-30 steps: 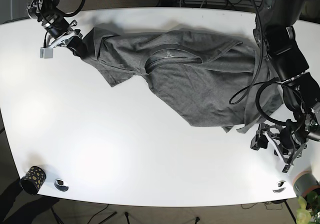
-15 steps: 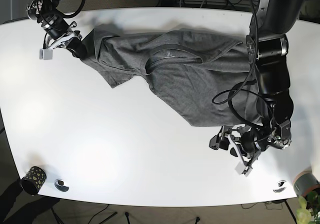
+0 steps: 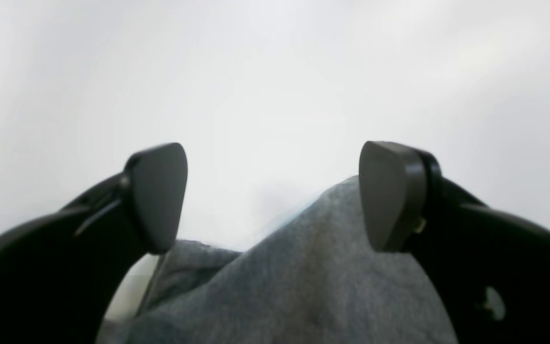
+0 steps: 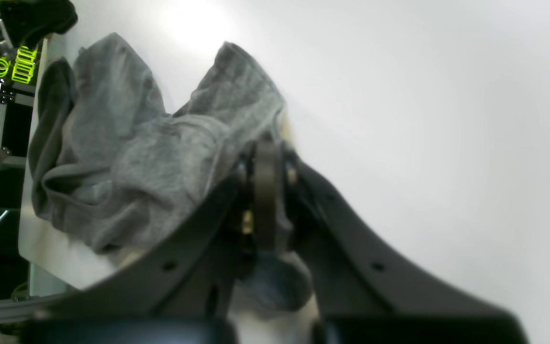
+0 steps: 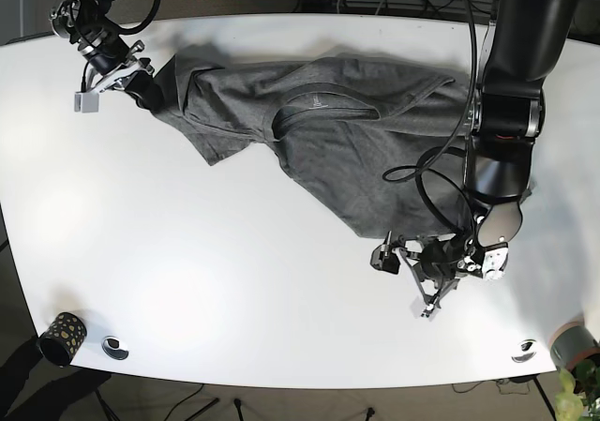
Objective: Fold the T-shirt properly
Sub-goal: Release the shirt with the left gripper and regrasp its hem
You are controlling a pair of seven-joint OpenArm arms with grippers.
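The grey T-shirt lies crumpled and spread across the far half of the white table. My right gripper is at the shirt's far-left end, shut on a bunch of its cloth. In the right wrist view the jaws pinch the grey cloth. My left gripper is open at the shirt's near hem. In the left wrist view its fingers stand wide apart, and a fold of the shirt lies between them, close to the right-hand pad.
A black cup with gold dots and a small round disc sit at the near-left corner. Another disc and a grey plant pot are at the near right. Cables run behind the table's far edge.
My left arm has swung leftward from the table's right edge to the shirt's near hem, gripper still open. My right gripper has stayed put on the cloth.
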